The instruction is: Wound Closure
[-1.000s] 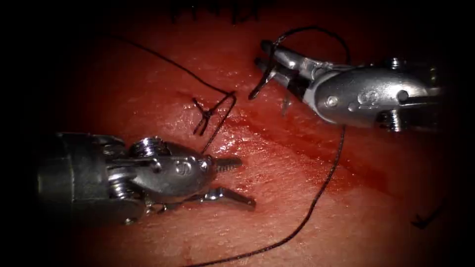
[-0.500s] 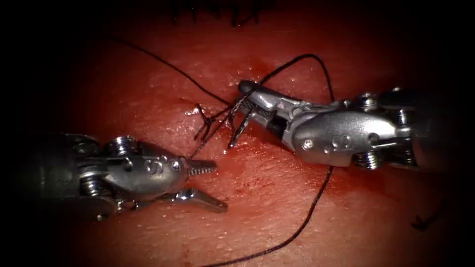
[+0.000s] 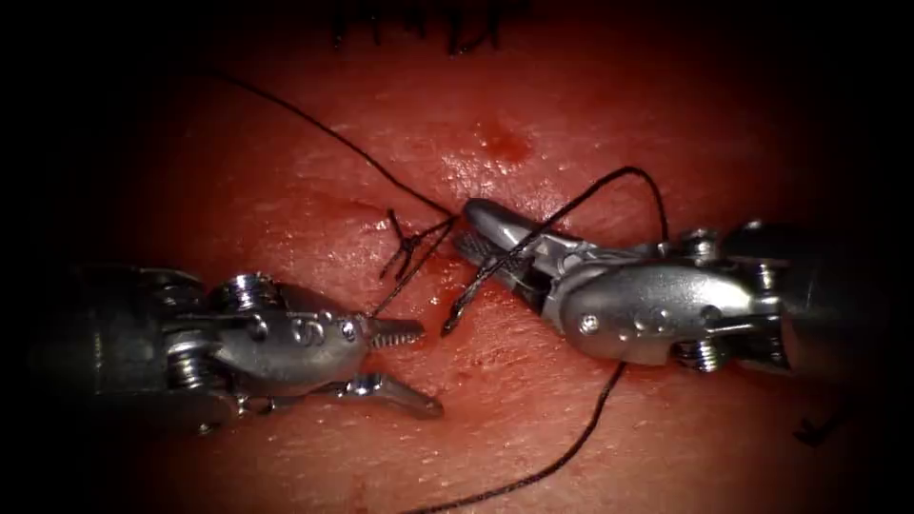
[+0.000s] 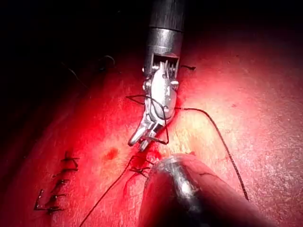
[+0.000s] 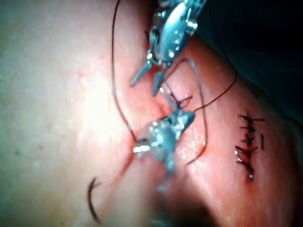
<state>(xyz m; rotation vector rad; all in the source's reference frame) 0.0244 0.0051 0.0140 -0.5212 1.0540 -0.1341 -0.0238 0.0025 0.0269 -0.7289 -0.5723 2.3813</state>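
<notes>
Beside the knot (image 3: 407,244), left tool (image 3: 409,360) agape.

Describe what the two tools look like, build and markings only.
Both are shiny silver metal on dark shafts. The left tool has serrated jaws, visible screws and pulley grooves, and an engraved mark on its wrist. The right tool has a rounded wrist housing with round pins and screws.

You can read no clear text here; the left pincer (image 3: 407,364) carries small stamped marks on its metal body, but they are not legible.
</notes>
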